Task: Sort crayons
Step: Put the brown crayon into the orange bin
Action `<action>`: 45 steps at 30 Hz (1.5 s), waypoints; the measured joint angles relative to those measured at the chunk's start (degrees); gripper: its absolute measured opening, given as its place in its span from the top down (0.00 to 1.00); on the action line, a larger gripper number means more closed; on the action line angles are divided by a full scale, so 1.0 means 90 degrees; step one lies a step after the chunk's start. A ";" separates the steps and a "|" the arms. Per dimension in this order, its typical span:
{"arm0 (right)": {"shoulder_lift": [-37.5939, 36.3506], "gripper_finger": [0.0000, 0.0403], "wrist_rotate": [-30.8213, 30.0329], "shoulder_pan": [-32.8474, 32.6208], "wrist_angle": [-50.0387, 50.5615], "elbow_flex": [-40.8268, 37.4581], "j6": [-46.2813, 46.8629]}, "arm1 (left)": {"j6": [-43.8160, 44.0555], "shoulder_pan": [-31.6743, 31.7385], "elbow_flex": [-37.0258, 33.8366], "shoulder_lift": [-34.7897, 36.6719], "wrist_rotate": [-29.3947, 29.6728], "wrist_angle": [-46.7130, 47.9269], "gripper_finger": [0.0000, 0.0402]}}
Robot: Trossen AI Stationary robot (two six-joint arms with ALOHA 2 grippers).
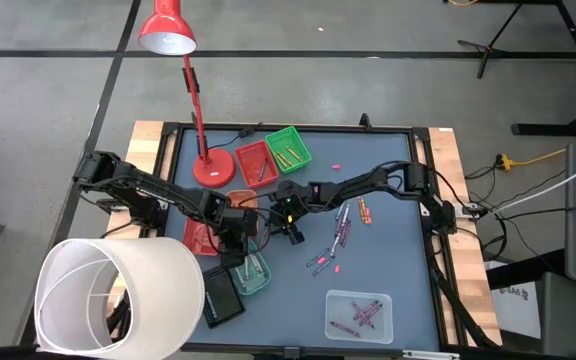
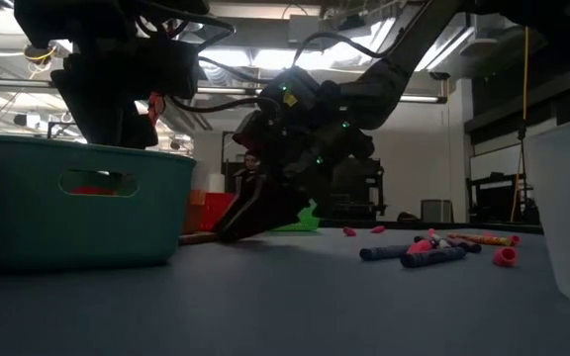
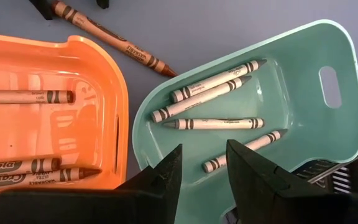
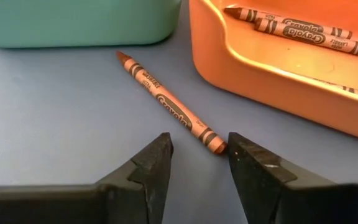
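Observation:
A brown crayon (image 4: 166, 106) lies flat on the blue table between the teal tray (image 4: 79, 25) and the orange tray (image 4: 278, 68); it also shows in the left wrist view (image 3: 114, 38). My right gripper (image 4: 197, 140) is open and low over the table, its fingers on either side of the crayon's near end (image 4: 215, 144) without touching it. It shows in the high view (image 1: 290, 228) too. My left gripper (image 3: 204, 155) is open and empty above the teal tray (image 3: 303, 112), which holds several grey crayons (image 3: 213, 123). The orange tray (image 3: 98, 112) holds brown crayons (image 3: 23, 96).
A red lamp (image 1: 208, 165) stands at the back left beside a red tray (image 1: 253, 162) and a green tray (image 1: 288, 148). Loose crayons (image 1: 343, 228) lie at mid table. A clear tray (image 1: 360, 312) holds purple crayons at the near right. A white cylinder (image 1: 118, 295) stands near left.

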State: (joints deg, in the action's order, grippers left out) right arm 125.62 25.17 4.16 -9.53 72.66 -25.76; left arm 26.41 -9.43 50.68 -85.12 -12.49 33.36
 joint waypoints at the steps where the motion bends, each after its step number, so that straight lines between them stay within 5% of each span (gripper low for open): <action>1: 0.0000 0.60 0.0002 -0.0002 0.0007 0.0000 0.0000 | -0.0002 0.0000 0.0000 0.0000 0.0000 0.0000 0.73; 14: 0.0000 0.60 0.0465 0.0002 0.0083 -0.0018 -0.0020 | -0.0002 0.0000 0.0002 0.0000 0.0001 0.0000 0.73; 39: 0.0012 0.60 0.0328 -0.0257 -0.0104 -0.0022 -0.0402 | -0.0002 0.0000 0.0005 0.0000 0.0005 -0.0002 0.73; 45: 0.0012 0.67 0.0437 -0.0257 -0.0069 -0.0019 -0.0459 | -0.0002 0.0000 0.0005 0.0000 0.0005 -0.0002 0.73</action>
State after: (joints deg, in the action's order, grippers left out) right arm 125.73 29.10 1.85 -10.15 72.49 -29.89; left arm 26.39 -9.43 50.72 -85.12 -12.45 33.34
